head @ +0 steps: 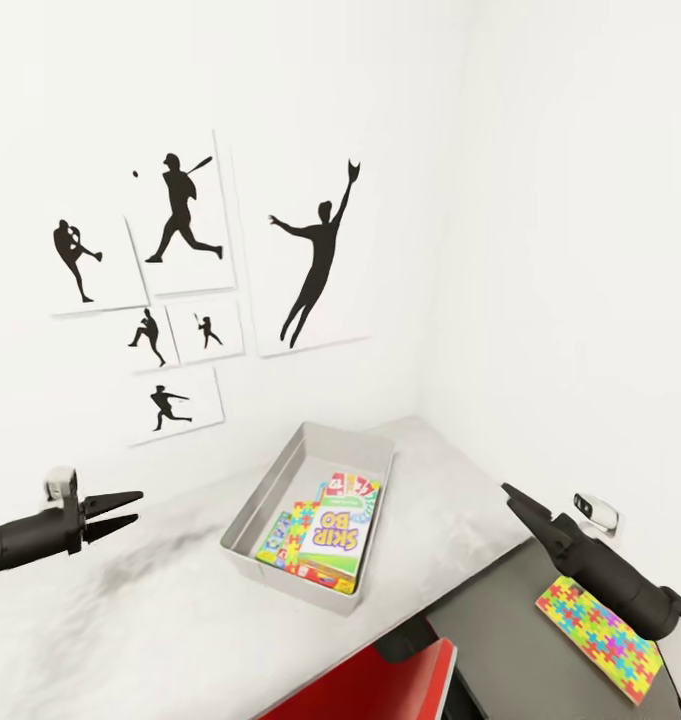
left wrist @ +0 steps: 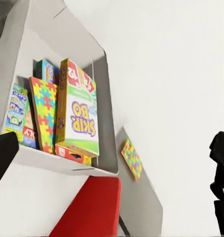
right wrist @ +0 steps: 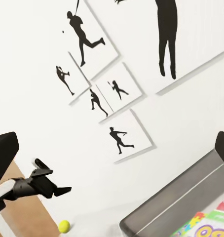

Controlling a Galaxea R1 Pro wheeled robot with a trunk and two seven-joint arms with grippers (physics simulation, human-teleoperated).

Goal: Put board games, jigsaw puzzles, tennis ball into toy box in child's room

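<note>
Both arms held up over the desk, nothing in either claw.

Nearest, a jigsaw puzzle box (head: 600, 628) lies on the dark cabinet section under the right gripper (head: 510, 492), whose jaws look open and empty. The left gripper (head: 132, 506) hangs slightly parted, empty. Between them the toy box (head: 270, 487) on the table (head: 100, 610) holds game boxes; baseball pictures (head: 185, 225) hang beyond.

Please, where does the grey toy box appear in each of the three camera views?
Head view: toy box at lower centre, on the pale table.
Left wrist view: toy box in the left half, tilted, games inside.
Right wrist view: toy box at the lower right corner.
Shared landmark: the Skip-Bo box inside it.
</note>
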